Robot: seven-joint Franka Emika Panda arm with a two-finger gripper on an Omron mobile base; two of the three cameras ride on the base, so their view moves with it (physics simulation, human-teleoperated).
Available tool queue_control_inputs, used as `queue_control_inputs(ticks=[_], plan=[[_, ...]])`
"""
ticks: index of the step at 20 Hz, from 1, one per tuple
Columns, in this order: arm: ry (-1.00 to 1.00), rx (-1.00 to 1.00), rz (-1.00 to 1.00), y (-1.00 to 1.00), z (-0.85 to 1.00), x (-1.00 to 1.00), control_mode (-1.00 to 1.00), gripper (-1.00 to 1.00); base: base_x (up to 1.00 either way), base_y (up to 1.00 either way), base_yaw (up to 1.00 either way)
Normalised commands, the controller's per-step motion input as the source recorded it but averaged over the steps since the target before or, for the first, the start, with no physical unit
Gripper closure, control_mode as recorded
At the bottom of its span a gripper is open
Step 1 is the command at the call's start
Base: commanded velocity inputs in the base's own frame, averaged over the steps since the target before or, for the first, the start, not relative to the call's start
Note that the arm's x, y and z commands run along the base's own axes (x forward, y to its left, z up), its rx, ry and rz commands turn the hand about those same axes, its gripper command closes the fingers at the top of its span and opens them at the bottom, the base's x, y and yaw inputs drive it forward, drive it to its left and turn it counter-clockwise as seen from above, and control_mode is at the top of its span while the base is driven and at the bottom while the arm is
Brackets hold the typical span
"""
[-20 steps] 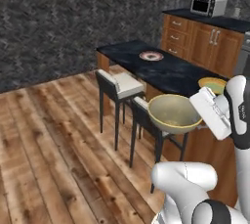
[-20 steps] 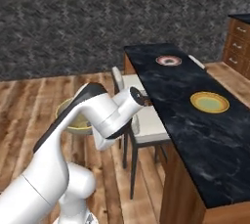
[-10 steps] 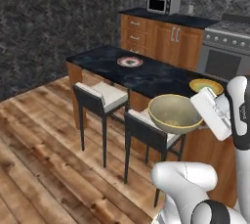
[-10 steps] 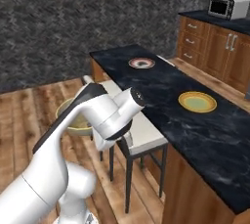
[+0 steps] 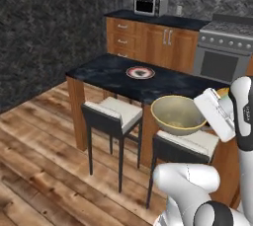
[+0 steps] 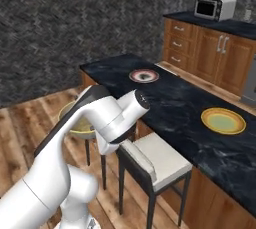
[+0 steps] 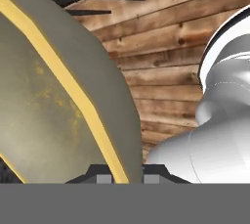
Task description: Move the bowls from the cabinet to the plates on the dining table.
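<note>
While the end effector (image 7: 119,176) is clamped on the bowl (image 5: 178,115) rim, it can hit the chair (image 5: 185,146) at 12 o'clock under it.

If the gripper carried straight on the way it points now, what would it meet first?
Past the held bowl clamped in the gripper, the hand view looks down at the wood floor, so probably the floor, though depth is unclear.

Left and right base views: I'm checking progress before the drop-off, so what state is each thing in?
Bowl: held by its rim, upright, off the table.
Gripper: shut on the bowl's rim.
Yellow plate: on the table, nothing on it.
Far plate: on the table, something dark on it.
Stools: upright beside the table.
</note>
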Motion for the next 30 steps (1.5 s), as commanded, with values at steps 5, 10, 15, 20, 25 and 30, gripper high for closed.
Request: queue_control_inputs(ticks=[5,10,15,20,25,30], plan=[[0.00,0.00,0.00,0.00,0.00,0.00,1.00,1.00,0.53,0.90,-0.26],[0.00,0.00,0.00,0.00,0.00,0.00,1.00,1.00,0.49,0.93,-0.24],[0.00,0.00,0.00,0.00,0.00,0.00,1.00,1.00,0.39,0.89,-0.22],[0.00,0.00,0.00,0.00,0.00,0.00,1.00,1.00,0.26,0.71,-0.19],[0.00,0.00,0.00,0.00,0.00,0.00,1.00,1.00,0.20,0.62,-0.16],[0.00,0.00,0.00,0.00,0.00,0.00,1.00,1.00,0.14,0.55,-0.05]])
